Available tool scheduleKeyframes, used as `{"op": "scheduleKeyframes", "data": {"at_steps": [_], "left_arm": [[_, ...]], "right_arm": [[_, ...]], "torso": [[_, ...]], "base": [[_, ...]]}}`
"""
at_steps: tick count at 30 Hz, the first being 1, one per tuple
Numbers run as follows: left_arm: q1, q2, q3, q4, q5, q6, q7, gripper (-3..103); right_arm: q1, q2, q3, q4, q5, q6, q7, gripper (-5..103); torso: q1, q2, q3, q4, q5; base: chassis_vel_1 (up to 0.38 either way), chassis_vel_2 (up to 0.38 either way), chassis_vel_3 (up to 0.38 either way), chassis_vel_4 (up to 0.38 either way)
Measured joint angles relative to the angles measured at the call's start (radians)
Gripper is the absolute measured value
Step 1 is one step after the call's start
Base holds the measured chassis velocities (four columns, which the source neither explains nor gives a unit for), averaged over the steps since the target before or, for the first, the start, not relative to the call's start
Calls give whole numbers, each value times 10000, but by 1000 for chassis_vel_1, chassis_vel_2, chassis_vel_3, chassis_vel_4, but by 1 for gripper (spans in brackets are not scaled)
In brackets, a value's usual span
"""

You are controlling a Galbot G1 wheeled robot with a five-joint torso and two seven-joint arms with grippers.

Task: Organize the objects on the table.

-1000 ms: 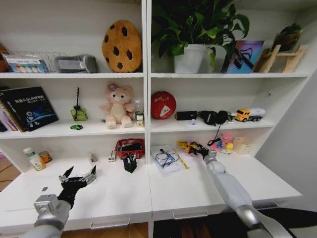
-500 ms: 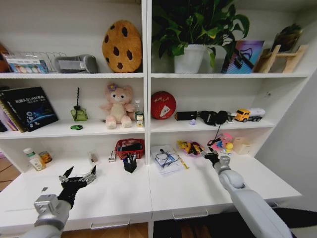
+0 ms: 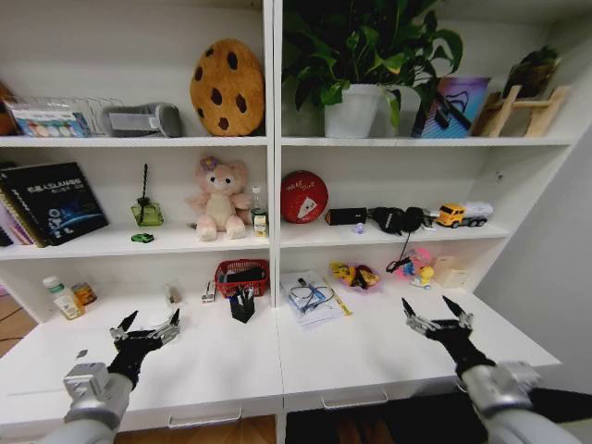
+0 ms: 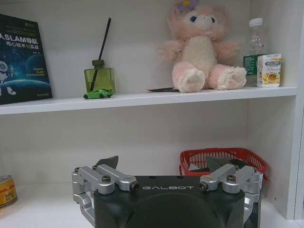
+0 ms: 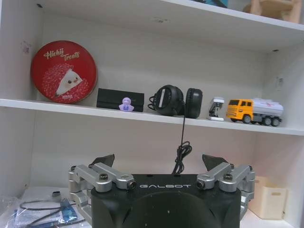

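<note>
The long white table (image 3: 370, 356) carries a black holder with pens (image 3: 243, 303), a small green-capped bottle (image 3: 61, 297) at the far left, and papers with cables (image 3: 310, 298). A tiny green toy car (image 3: 142, 238) (image 4: 98, 94) sits on the shelf above, beside a green diffuser. My left gripper (image 3: 148, 326) (image 4: 164, 166) hovers open over the table's front left, holding nothing. My right gripper (image 3: 427, 313) (image 5: 161, 164) is open and holding nothing over the front right of the table.
A red basket (image 3: 242, 275) (image 4: 223, 159) stands behind the pen holder. A bag of colourful toys (image 3: 353, 275) and a small box (image 3: 450, 271) sit at the back right, and a can (image 3: 85, 292) at the back left. The shelf holds a pink plush bear (image 3: 220, 196), headphones (image 5: 178, 100) and a toy truck (image 5: 254, 111).
My right arm has drawn back from the colourful toys at the back of the table to the front right. The left arm has not moved.
</note>
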Motion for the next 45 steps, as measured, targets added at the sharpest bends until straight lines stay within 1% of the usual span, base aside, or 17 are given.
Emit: {"op": "scheduleKeyframes", "data": {"at_steps": [1,2,26,30,33,34,36,41,44,45], "left_arm": [[0,0,0,0,0,0,0,100],[0,0,0,0,0,0,0,100],[0,0,0,-2,0,1,0,100],[0,0,0,-3,0,0,0,100],[0,0,0,-3,0,1,0,100],[0,0,0,-2,0,1,0,100],[0,0,0,-3,0,1,1,100],[0,0,0,-3,0,1,0,100],[0,0,0,-3,0,2,1,100],[0,0,0,-3,0,2,1,100]], "right_arm": [[-389,522,-211,81,-395,285,-17,100],[-400,565,-253,81,-490,309,-16,100],[-248,506,-336,-57,-481,297,-23,100],[-239,502,-340,-63,-477,294,-23,100],[-234,500,-343,-69,-474,291,-23,100],[-233,500,-345,-69,-473,290,-24,100],[-230,498,-347,-71,-471,289,-25,100],[-228,498,-349,-73,-468,287,-25,100],[-226,498,-350,-76,-467,285,-25,100],[-224,498,-350,-76,-467,285,-25,100]], "torso": [[0,-2,2,3,3],[2,-3,2,5,4],[4,-4,3,2,7],[4,-3,3,2,3],[7,-5,4,3,8],[5,-3,2,1,-4],[6,-5,4,2,9],[5,-5,3,3,3],[5,-4,3,0,9],[5,-5,4,5,6]], "base": [[0,0,0,0],[0,0,0,0],[12,14,-14,-12],[133,142,-143,-144],[190,216,-204,-205],[217,231,-197,-239],[240,245,-259,-245],[253,258,-269,-247],[311,306,-325,-307],[335,320,-348,-321]]}}
